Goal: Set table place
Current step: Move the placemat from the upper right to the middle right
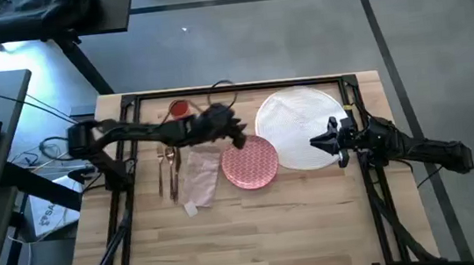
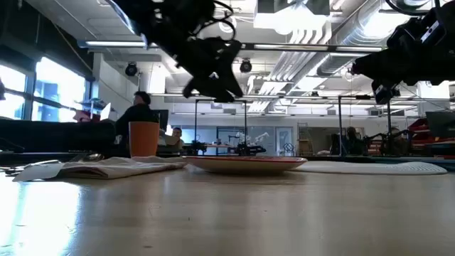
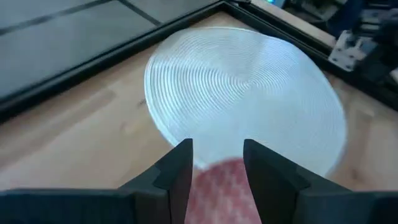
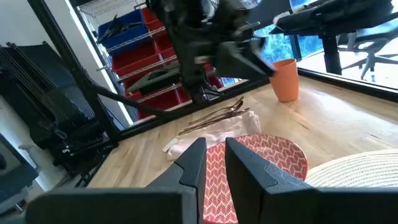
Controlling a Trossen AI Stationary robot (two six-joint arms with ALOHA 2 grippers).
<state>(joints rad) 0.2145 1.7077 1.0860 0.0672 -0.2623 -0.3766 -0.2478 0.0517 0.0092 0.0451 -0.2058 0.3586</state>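
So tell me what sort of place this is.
Probably a robotics lab or workshop: exposed ceiling ducts, red and blue storage bins on wire shelving, and a black metal rail frame around the light-wood plank table.

Left arm extended from the left side toward table centre, wrist pitched down; left gripper [image 1: 239,137] raised off the surface, fingers [image 3: 177,171] parted by a narrow gap, nothing between them. Right arm reaching in from the right; right gripper [image 1: 319,141] also raised, fingers [image 4: 194,163] slightly apart, empty.
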